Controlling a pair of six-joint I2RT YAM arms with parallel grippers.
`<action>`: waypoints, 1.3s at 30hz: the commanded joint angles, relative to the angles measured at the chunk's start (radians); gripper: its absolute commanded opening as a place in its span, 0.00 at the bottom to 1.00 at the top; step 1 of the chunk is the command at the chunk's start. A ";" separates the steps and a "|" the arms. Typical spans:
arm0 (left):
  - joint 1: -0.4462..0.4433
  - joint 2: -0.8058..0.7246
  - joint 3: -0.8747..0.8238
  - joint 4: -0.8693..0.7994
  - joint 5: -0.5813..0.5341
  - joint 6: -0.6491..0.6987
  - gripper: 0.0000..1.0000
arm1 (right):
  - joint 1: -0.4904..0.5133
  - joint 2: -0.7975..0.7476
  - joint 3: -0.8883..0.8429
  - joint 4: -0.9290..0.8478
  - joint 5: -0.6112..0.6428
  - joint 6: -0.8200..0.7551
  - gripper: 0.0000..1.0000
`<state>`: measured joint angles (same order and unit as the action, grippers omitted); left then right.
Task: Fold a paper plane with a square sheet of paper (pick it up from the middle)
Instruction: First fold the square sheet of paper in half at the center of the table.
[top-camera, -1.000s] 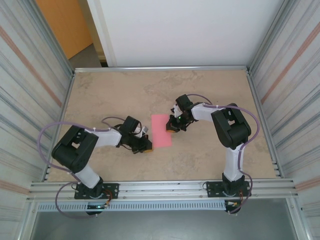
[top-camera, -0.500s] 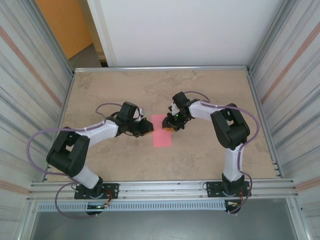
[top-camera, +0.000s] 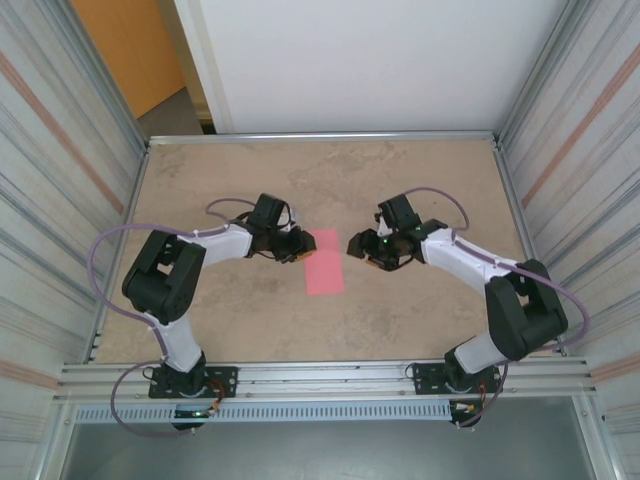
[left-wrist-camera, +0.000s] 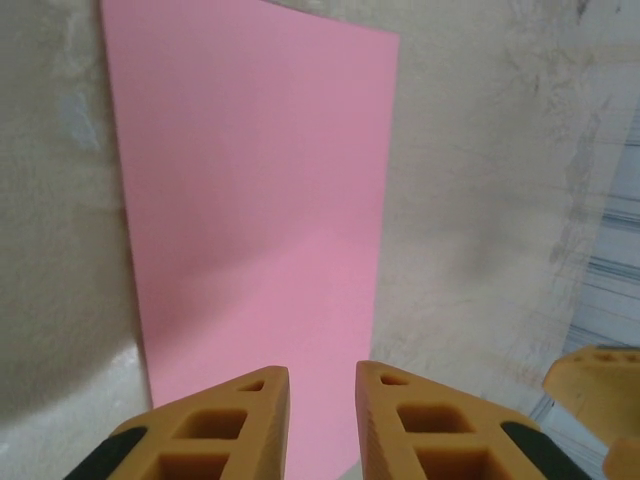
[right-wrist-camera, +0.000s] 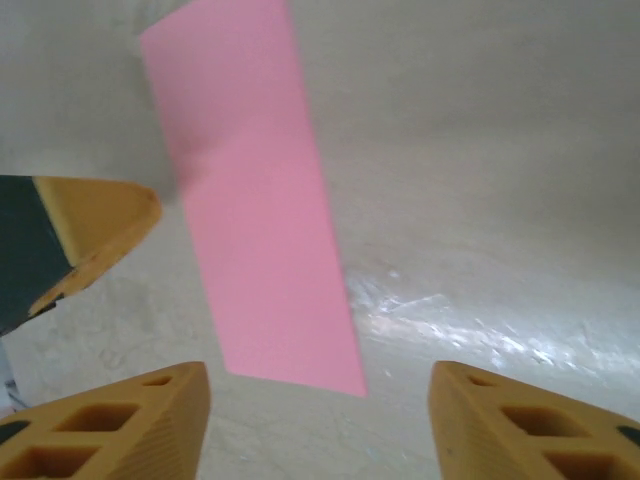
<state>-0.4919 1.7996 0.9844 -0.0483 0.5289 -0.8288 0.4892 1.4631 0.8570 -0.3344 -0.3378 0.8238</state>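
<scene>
You have nothing to read here: no lettering, label, brand, number or sign is legible on the square sheet of paper (top-camera: 323, 262) or on the table (top-camera: 420, 180) around it.

- One pink sheet of paper (top-camera: 322, 262), between the two grippers.
- Two grippers: the left gripper (top-camera: 298, 247) at the sheet's edge, and the right gripper (top-camera: 362, 252) just beside the opposite edge.
- Four orange fingers (left-wrist-camera: 230, 420), two per gripper.
- One table (top-camera: 420, 180) beneath them.
</scene>
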 joint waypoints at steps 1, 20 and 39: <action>0.013 0.013 0.013 -0.003 -0.041 -0.052 0.26 | 0.005 -0.069 -0.099 0.151 0.060 0.170 0.64; 0.019 0.096 -0.003 0.059 -0.061 -0.194 0.23 | 0.071 0.068 -0.073 0.147 -0.044 0.094 0.49; 0.026 0.129 -0.012 -0.058 -0.083 -0.244 0.17 | 0.120 0.184 -0.007 0.038 -0.105 0.017 0.45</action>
<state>-0.4740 1.8870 0.9836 0.0025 0.4850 -1.0676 0.5964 1.6249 0.8219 -0.2554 -0.4217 0.8734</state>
